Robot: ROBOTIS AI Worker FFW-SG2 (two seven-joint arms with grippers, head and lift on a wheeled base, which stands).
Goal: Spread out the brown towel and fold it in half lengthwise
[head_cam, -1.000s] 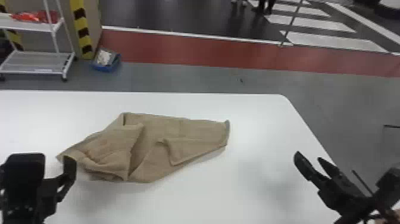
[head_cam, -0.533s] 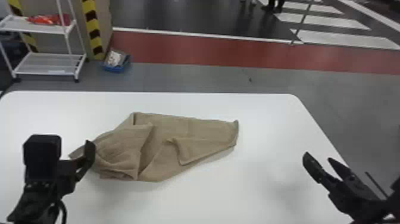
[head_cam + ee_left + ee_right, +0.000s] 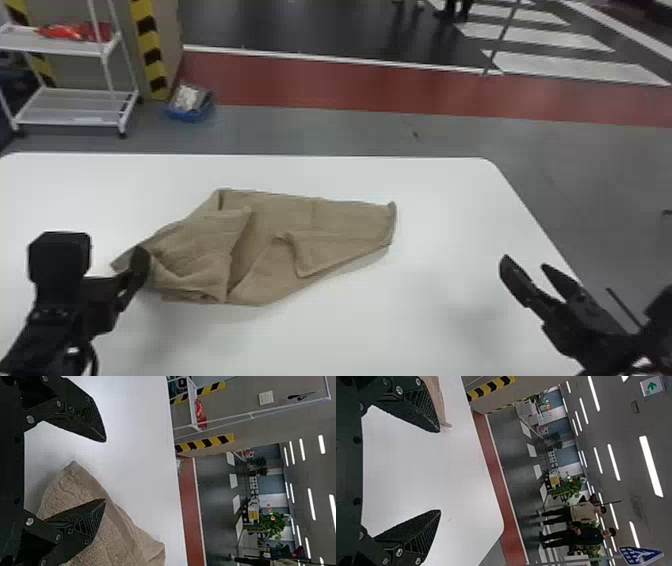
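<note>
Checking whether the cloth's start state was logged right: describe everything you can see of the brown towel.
The brown towel lies crumpled on the white table, toward the robot's left. It looks like soft, textured fabric. Its left part is bunched over itself in loose folds, a flap is turned over nearer the right end, and the far edge runs fairly straight. Neither gripper appears to hold it.

Can read no words, brands or numbers. Can make out an arrow on a green and white sign [image 3: 651,386], high up among the ceiling lights in the right wrist view. Can also see white marks on a blue sign [image 3: 641,555] beside a grey pole [image 3: 589,559] in that same view, too small to read for certain
</note>
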